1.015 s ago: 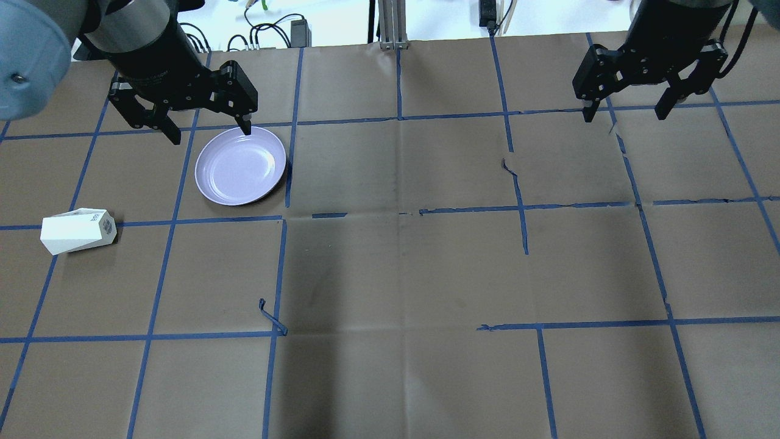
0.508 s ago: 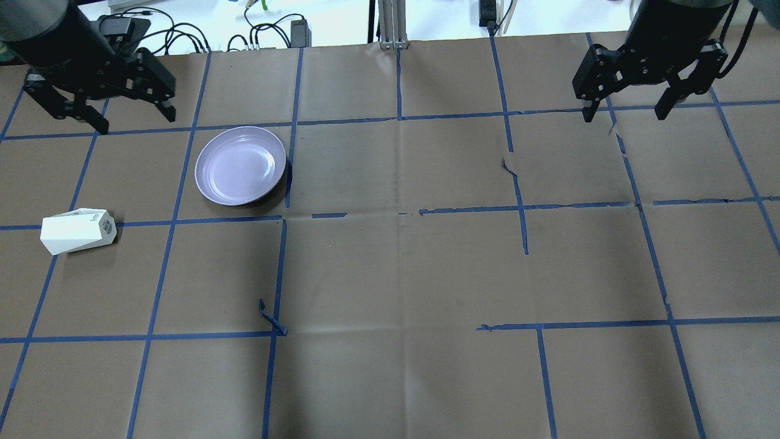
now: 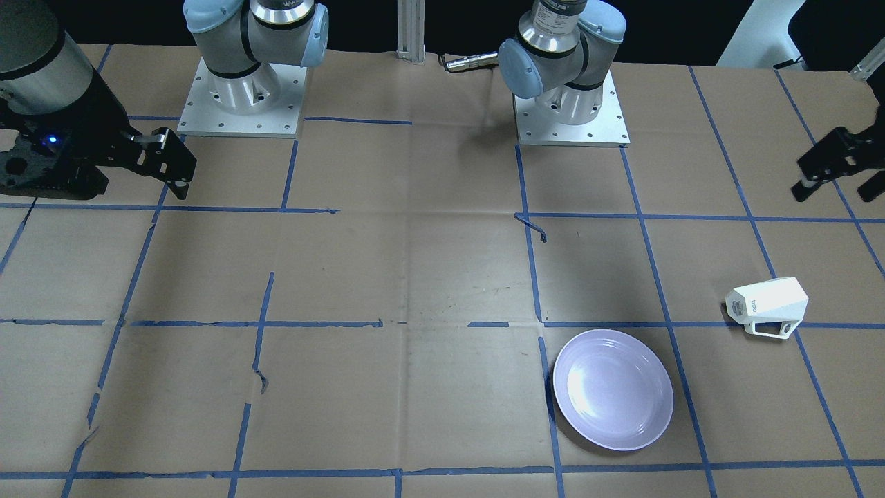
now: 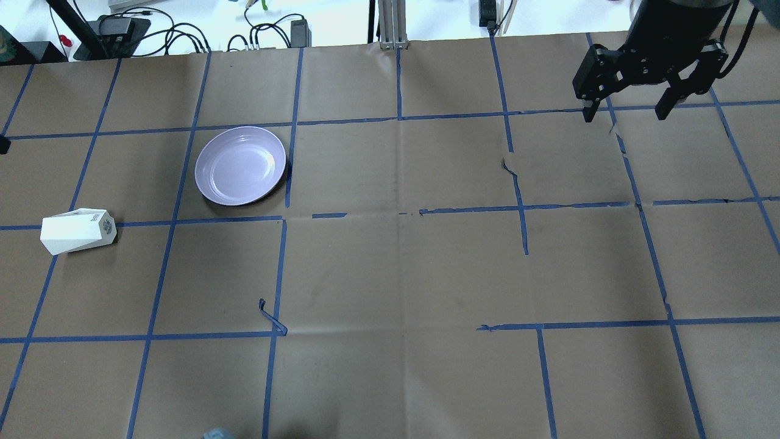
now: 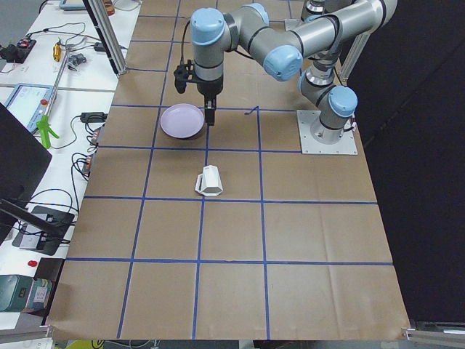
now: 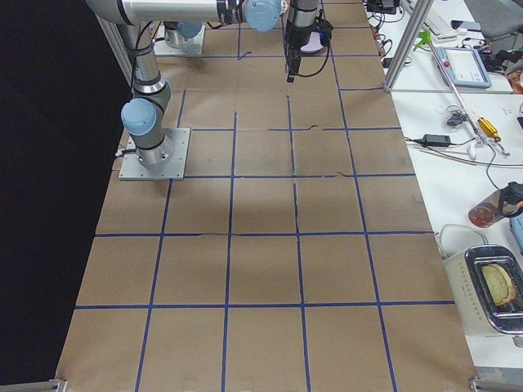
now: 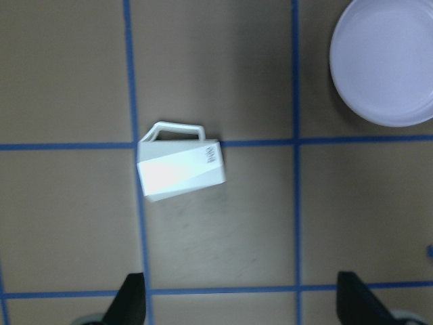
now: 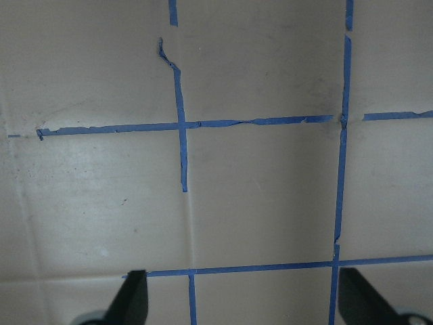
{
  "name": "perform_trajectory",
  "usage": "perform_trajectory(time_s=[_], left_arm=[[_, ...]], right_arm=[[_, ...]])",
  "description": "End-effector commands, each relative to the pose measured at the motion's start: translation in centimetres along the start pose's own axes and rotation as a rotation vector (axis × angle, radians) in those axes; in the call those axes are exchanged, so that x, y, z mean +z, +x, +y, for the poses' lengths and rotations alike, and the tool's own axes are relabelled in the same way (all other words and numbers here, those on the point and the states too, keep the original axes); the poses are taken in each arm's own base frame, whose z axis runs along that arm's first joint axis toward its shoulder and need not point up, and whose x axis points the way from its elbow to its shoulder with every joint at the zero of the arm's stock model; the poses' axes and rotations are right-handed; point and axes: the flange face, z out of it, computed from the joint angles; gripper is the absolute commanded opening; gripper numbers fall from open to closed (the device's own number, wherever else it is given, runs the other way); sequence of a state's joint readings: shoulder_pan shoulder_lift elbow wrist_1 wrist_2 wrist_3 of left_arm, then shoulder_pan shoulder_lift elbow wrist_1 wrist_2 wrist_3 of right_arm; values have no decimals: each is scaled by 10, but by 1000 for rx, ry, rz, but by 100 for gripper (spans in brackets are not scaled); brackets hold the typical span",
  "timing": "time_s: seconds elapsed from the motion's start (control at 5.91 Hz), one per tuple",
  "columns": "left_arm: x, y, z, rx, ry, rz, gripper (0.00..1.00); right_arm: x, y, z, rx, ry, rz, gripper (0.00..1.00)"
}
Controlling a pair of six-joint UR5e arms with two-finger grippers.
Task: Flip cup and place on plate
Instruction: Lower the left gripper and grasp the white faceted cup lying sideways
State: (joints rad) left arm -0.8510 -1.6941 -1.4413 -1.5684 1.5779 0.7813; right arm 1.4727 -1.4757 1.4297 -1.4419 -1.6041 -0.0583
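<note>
Starting from the operators' edge of the table [image 3: 415,277], which is covered with brown paper and a grid of blue tape [image 3: 325,323], the plate [image 3: 612,389] is sitting nearest. It is lying flat, with its hollow side up, on the robot's left half of the table, and its rim is lying just beside one blue line.

A little farther in, and more toward the robot's left end, the cup [image 3: 769,304] is lying on its side across a tape line, apart from the plate and not touching it. Its loop handle is pointing toward the operators' edge. Its narrower end, with the dark lettering, is facing the middle of the table.

Farther again, the left gripper [image 3: 832,190] is hanging in the air with its jaws standing wide apart. In the left wrist view its fingers [image 7: 132,301] are showing at the bottom edge, and the cup is lying on the paper beyond them, touching neither.

At the opposite end of the table the right gripper [image 4: 623,114] is hanging above the taped paper, well apart from the cup and the plate, and its jaws are also standing apart.
</note>
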Motion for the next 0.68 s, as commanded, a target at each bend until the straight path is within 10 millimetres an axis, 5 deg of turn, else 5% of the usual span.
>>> perform_trajectory(time_s=[0.0,0.17,0.51], left_arm=[[36,-145,45,137,-19,-15,100],[46,-175,55,117,-11,1,100],[64,-173,45,97,94,142,100]], right_arm=[[0,0,0,0,0,0,100],[0,0,0,0,0,0,100],[0,0,0,0,0,0,100]])
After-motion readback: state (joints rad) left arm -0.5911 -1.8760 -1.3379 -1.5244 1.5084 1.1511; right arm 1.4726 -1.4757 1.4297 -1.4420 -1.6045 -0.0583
